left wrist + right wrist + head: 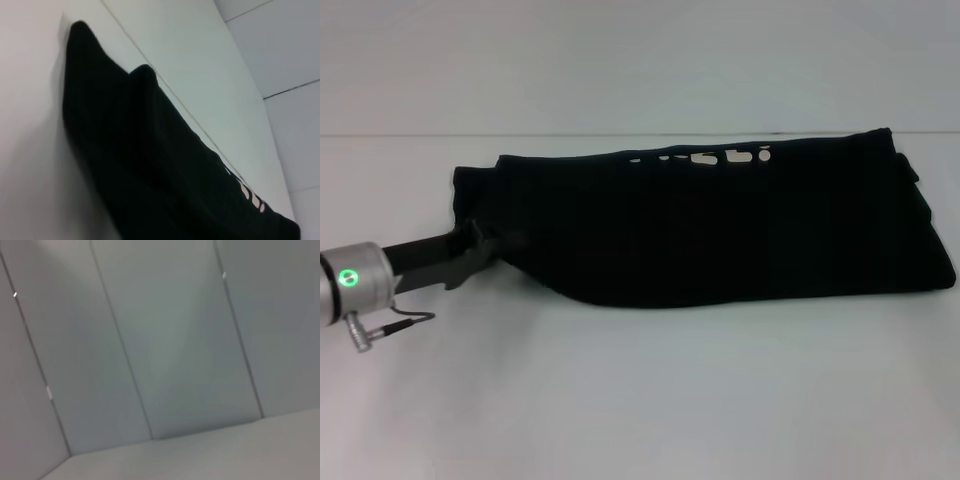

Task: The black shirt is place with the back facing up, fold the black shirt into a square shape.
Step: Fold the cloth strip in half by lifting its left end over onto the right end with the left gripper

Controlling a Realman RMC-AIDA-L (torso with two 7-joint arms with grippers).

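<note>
The black shirt (720,230) lies folded into a long band across the white table (640,400), with bits of white lettering (705,157) peeking out along its far edge. My left gripper (498,245) reaches in from the left and meets the shirt's left end, black against black cloth. In the left wrist view the black shirt (150,170) fills the middle, with two cloth corners sticking up and the white lettering (252,197) near its far end. The right gripper does not show in any view.
A pale wall (640,60) stands behind the table's far edge. The right wrist view holds only grey wall panels (165,350) and a strip of table. A cable (400,318) hangs by my left wrist.
</note>
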